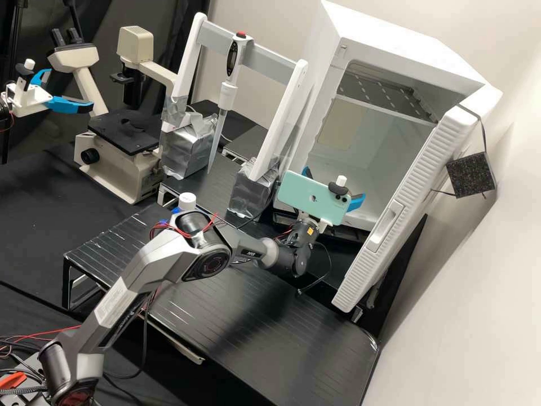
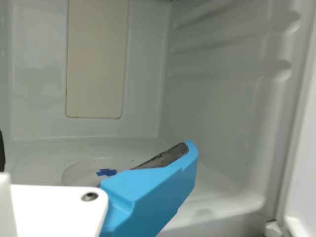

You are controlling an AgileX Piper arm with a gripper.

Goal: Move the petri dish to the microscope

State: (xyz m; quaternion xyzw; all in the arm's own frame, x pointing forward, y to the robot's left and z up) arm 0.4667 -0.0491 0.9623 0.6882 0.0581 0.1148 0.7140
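Inside the open white cabinet [image 1: 360,31], on its pale floor [image 2: 222,210], to see a clear, round petri dish [image 2: 79,173], lying flat, with a small dark-blue mark [image 2: 106,172] on it. At the mouth of this same cabinet, the gripper [image 1: 334,184], with its two blue fingers [image 2: 148,197] standing wide apart and nothing clamped between. From the fingers to the dish, a position ahead and lower, partly behind the near finger in the wrist view; touching or not, cannot tell exactly. On the cabinet's back wall, a cream rectangular panel [image 2: 96,59]; higher inside, a metal shelf [image 1: 389,93]; at the side, a ribbed white door [image 1: 414,197], standing open, with a black block [image 1: 470,175] hanging by cords. On the gripper's wrist, a mint-green phone [image 1: 313,197]. Under the arm, a black platform [image 1: 265,338] with many thin shiny lines. Near the arm's elbow, a white-capped container [image 1: 187,201]. Farther back, a rack [image 1: 211,38] with an upright pipette [image 1: 227,96], on feet wrapped in silver tape. Beyond the rack, well apart from the gripper, the beige microscope [image 1: 127,175], in front of black cloth [image 1: 169,34].
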